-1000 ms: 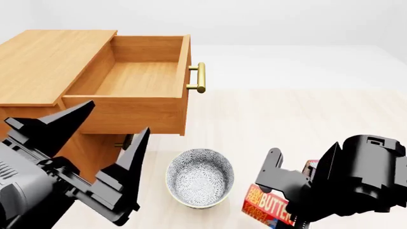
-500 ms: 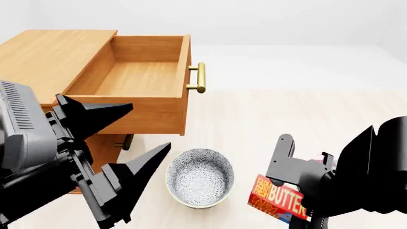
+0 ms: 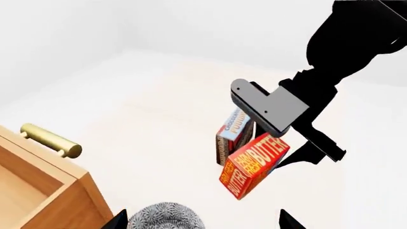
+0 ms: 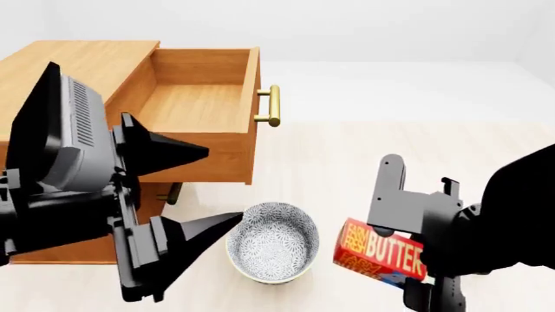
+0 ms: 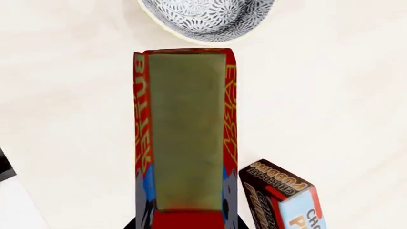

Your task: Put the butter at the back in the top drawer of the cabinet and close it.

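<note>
The butter [image 4: 381, 255], a red and yellow carton, hangs off the floor to the right of the bowl, with my right gripper [image 4: 407, 250] shut on it. In the left wrist view the butter [image 3: 254, 164] tilts under the right gripper's grey finger. The right wrist view shows the butter [image 5: 186, 133] running out from my right gripper [image 5: 186, 222]. The cabinet [image 4: 69, 78] stands at the left, its top drawer [image 4: 249, 84] pulled out with nothing in it. My left gripper [image 4: 221, 185] is open between drawer front and bowl; in its own view my left gripper [image 3: 202, 219] holds nothing.
A patterned bowl [image 4: 271, 242] sits on the floor below the drawer front. A chocolate pudding box [image 3: 234, 131] stands upright just behind the lifted butter. The drawer's brass handle [image 4: 273, 105] sticks out to the right. A lower drawer handle [image 4: 171, 193] shows under the open drawer.
My right gripper has lifted the butter off the floor and raised it. My left arm has swung upward and turned, its open fingers now pointing right.
</note>
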`<state>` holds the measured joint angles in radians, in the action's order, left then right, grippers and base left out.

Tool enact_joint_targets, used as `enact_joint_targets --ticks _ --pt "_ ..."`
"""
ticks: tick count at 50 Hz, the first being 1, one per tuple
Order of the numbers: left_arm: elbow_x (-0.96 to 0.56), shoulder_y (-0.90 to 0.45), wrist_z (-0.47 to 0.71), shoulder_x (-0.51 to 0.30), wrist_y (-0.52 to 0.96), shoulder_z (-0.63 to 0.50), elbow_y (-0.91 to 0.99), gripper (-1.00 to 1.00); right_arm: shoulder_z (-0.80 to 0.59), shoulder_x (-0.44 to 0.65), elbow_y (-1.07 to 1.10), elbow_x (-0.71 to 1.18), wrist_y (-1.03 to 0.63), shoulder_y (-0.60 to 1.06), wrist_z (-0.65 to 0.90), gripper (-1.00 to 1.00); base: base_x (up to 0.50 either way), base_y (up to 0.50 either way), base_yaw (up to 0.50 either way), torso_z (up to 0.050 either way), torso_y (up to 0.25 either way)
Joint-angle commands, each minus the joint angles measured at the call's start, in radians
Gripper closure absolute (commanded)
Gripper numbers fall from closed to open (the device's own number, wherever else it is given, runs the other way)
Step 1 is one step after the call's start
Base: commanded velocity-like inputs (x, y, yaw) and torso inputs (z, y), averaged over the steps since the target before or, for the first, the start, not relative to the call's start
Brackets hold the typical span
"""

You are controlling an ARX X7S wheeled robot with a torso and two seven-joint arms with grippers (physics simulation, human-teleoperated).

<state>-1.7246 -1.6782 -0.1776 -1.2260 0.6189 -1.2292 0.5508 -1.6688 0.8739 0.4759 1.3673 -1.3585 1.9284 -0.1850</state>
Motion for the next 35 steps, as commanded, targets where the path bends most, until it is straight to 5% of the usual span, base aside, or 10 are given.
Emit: enact_joint_targets --ticks 1,35 --pt "0.055 -0.035 -0.137 0.057 0.104 -0.01 -0.052 -1.0 0.02 -0.003 0.036 -0.046 0.003 0.077 -0.053 1.0 0.0 0.0 0.0 0.0 0.0" --pt "0.132 -0.061 -0.302 0.126 0.182 -0.026 -0.072 -1.0 0.1 -0.037 0.085 0.067 0.012 0.167 -0.036 1.0 0.0 0.0 0.0 0.001 0.001"
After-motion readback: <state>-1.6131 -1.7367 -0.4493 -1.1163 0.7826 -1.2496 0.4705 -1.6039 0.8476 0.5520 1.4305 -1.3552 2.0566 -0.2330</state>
